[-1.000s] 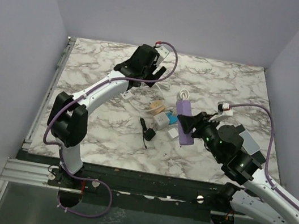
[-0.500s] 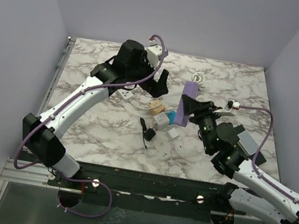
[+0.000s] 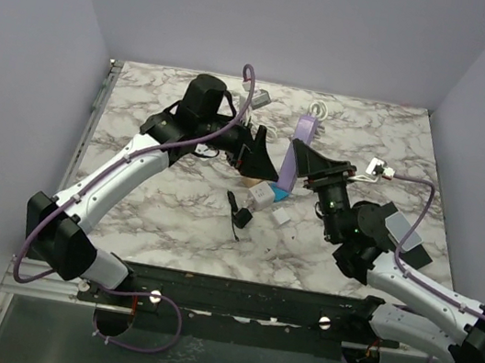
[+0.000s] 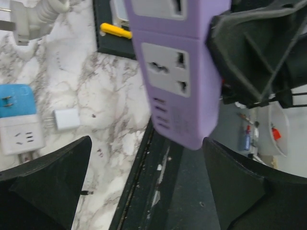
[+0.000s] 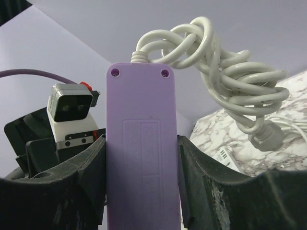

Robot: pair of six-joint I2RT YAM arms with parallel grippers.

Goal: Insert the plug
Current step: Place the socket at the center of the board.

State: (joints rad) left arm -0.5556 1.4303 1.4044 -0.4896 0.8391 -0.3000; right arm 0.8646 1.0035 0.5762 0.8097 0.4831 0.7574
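light: bright, even, diffuse | shadows: soft | blur: power strip (image 4: 177,72) slightly soft, perhaps motion

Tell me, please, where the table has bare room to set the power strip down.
Bare marble table: the near-left stretch between the left arm and the black plug, and the far right corner. Crowded: mid-table, around the adapters near the raised power strip.

Surface finishes: mostly plastics.
The power strip (image 5: 141,143) is smooth matt purple plastic; its cable (image 5: 230,86) has a white, slightly glossy sheath; right-gripper fingers (image 5: 81,191) are matt black plastic, faintly grainy; table top (image 3: 171,216) smooth, marble-patterned, low sheen.
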